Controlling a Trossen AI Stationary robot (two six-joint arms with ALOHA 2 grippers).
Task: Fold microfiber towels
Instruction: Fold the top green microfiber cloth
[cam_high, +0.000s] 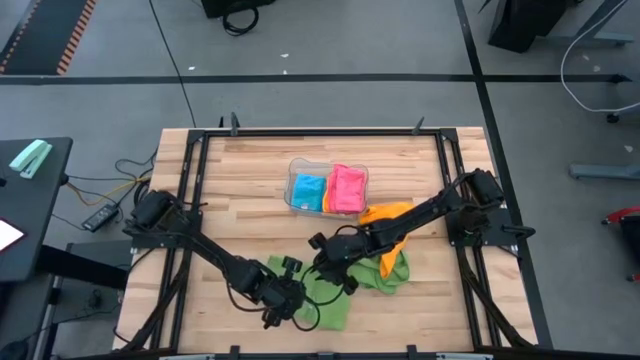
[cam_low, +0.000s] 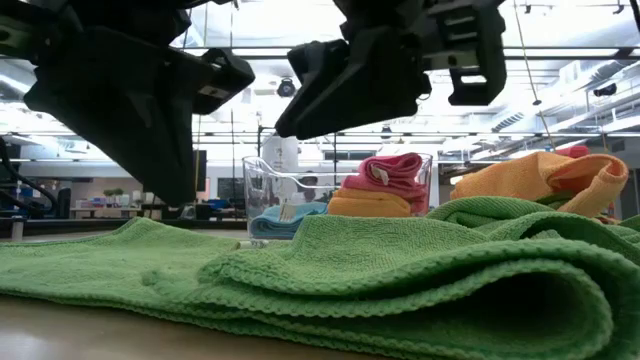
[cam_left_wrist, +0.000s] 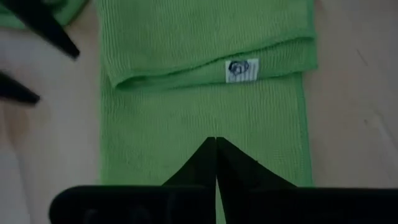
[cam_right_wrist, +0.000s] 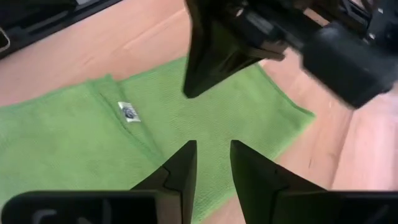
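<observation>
Wooden table (cam_high: 250, 170) under green towel (cam_high: 330, 312)

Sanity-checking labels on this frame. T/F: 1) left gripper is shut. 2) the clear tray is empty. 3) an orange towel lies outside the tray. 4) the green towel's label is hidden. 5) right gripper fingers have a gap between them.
1) True. The left gripper has its fingers pressed together over the green towel.
2) False. The clear tray holds folded towels: a blue towel and a pink towel.
3) True. The orange towel lies on the table beside the tray.
4) False. The white label faces up on the green towel.
5) True. The right gripper shows a gap between its fingers, above the green towel.
</observation>
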